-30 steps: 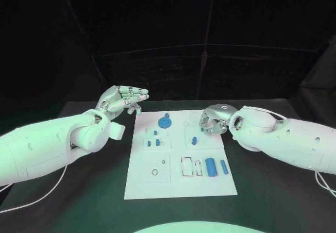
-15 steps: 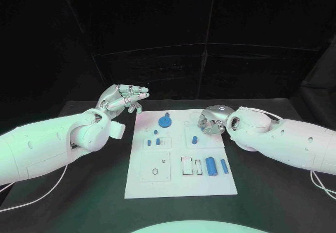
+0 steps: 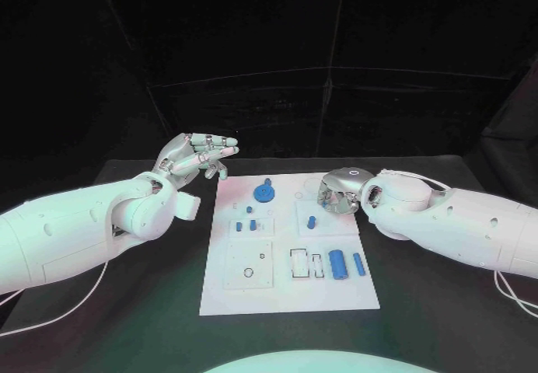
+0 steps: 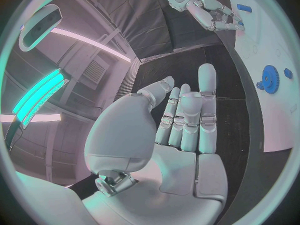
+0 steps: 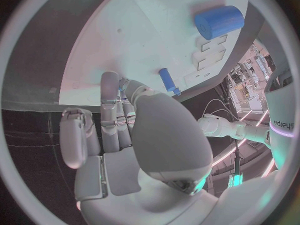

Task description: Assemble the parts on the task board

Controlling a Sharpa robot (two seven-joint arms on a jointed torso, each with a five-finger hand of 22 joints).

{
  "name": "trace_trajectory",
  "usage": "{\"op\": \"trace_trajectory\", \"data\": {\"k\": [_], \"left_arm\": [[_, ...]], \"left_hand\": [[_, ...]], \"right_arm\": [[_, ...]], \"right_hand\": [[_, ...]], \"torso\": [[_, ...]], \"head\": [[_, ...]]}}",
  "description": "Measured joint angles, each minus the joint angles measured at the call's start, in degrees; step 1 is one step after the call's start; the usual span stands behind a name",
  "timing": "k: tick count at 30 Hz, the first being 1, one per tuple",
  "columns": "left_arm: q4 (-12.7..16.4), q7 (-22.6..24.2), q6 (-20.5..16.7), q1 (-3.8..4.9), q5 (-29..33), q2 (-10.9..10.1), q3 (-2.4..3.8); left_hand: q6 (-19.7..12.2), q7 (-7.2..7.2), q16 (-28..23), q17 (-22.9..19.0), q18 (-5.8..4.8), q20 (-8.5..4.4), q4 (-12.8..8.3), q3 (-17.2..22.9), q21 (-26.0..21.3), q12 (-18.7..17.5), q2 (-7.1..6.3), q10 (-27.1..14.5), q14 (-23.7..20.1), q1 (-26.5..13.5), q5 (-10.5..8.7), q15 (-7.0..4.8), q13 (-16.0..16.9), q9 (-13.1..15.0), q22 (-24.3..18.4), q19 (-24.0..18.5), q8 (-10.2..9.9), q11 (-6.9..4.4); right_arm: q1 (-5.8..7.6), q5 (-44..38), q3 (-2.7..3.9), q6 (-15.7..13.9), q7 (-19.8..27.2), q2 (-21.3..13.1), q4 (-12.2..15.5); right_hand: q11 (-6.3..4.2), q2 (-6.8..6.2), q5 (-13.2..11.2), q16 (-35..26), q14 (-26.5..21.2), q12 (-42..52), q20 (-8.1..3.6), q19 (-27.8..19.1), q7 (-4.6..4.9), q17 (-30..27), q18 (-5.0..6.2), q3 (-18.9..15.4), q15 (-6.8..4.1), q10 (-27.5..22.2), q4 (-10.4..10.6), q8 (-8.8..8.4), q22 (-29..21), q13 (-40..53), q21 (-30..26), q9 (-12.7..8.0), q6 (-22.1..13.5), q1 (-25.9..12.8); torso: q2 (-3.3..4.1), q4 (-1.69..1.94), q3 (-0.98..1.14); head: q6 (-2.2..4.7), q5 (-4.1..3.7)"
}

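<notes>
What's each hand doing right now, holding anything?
Left hand: open, raised off the task board, holding nothing.
Right hand: fingers curled over the board; cannot tell if it holds anything.

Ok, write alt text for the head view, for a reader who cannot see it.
A white task board lies on a black table between two white robot arms. The left hand is raised off the board's far left corner, holding nothing; the right hand is curled over the board's far right edge. Small blue parts, including a gear and a cylinder, sit on the board.
</notes>
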Motion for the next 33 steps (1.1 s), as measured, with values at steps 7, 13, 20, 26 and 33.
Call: {"op": "trace_trajectory", "data": {"k": [7, 13, 20, 26, 33], "left_arm": [[-0.11, 0.00, 0.27, 0.00, 0.04, 0.00, 0.00], [-0.34, -0.02, 0.46, 0.00, 0.06, -0.01, 0.00], [-0.81, -0.07, 0.67, 0.00, 0.08, 0.00, 0.00], [-1.22, -0.11, 0.81, 0.00, 0.09, 0.05, 0.00], [-1.42, -0.14, 0.89, 0.00, 0.11, 0.10, -0.01]], "left_hand": [[0.00, 0.00, -0.23, -0.07, 0.00, 0.00, 0.00, 0.00, 0.00, 0.00, 0.00, 0.00, 0.00, 0.00, 0.00, 0.00, 0.00, 0.00, 0.00, 0.01, 0.00, 0.00], [0.00, 0.00, -0.23, -0.26, -0.02, 0.09, -0.16, -0.16, 0.00, 0.00, 0.00, 0.00, 0.00, 0.00, -0.27, 0.00, 0.00, 0.00, -0.11, -0.08, 0.00, 0.00], [0.00, 0.00, -0.23, -0.36, -0.03, 0.16, -0.01, -0.31, -0.25, -0.01, 0.00, 0.00, 0.00, 0.00, -0.28, 0.00, 0.00, 0.00, -0.17, -0.16, 0.00, 0.00], [0.00, 0.00, -0.23, -0.48, -0.03, 0.16, -0.17, -0.46, -0.25, -0.01, 0.00, 0.00, -0.06, 0.00, -0.28, 0.07, 0.00, 0.00, -0.23, -0.16, 0.00, 0.00], [0.00, 0.00, -0.23, -0.59, -0.04, 0.16, -0.17, -0.46, -0.25, -0.01, 0.21, 0.00, -0.20, -0.21, -0.28, 0.21, 0.00, 0.01, -0.29, -0.16, 0.00, 0.00]], "right_arm": [[-0.33, -1.47, 0.00, -0.82, -0.98, 0.07, 0.41], [-0.80, -2.39, -0.19, -4.45, -1.66, -1.42, 2.63], [-0.78, -2.54, -0.11, -10.32, -1.90, -4.29, 6.77], [-0.71, -1.76, -0.01, -13.95, -1.91, -6.94, 11.07], [-0.63, -0.34, 0.08, -16.10, -1.78, -8.63, 16.72]], "right_hand": [[-0.48, 0.34, -0.68, 0.00, -0.19, -0.02, -0.44, 0.01, -0.50, 0.00, 0.00, 1.32, -0.25, 1.60, -0.99, 0.50, 0.00, -0.28, 0.95, 0.18, 1.57, -0.70], [-0.82, 0.52, -1.44, 0.00, -0.11, 0.04, -0.64, 0.21, -0.82, -0.01, 0.00, 2.16, -0.74, 2.66, -1.84, 0.80, 0.00, -0.10, 1.12, 0.35, 2.66, -1.50], [-0.82, 0.57, -1.49, 0.00, -0.11, 0.13, -0.84, 0.01, -0.82, -0.01, 0.00, 2.63, -0.73, 2.66, -2.31, 0.80, 0.00, -0.15, 1.12, 0.35, 2.67, -1.54], [-0.82, 0.28, -1.49, 0.00, -0.11, 0.13, -0.84, 0.01, -0.82, -0.01, 0.00, 2.82, -0.73, 2.66, -2.18, 0.79, 0.00, -0.15, 1.12, 0.35, 2.66, -1.83], [-0.81, 0.28, -1.50, 0.00, -0.11, -0.19, -0.84, 0.01, -0.83, -0.02, 0.00, 3.22, -0.73, 2.66, -2.58, 0.79, 0.00, -0.24, 1.34, 0.28, 2.66, -1.83]], "torso": [[-0.04, -0.02, 0.01], [-0.05, -0.11, 0.03], [-0.12, -0.12, 0.01], [-0.16, -0.12, -0.02], [-0.18, -0.05, -0.05]], "head": [[-0.05, -0.13], [-0.06, -0.14], [-0.07, -0.36], [-0.09, -0.34], [-0.08, 0.23]]}}
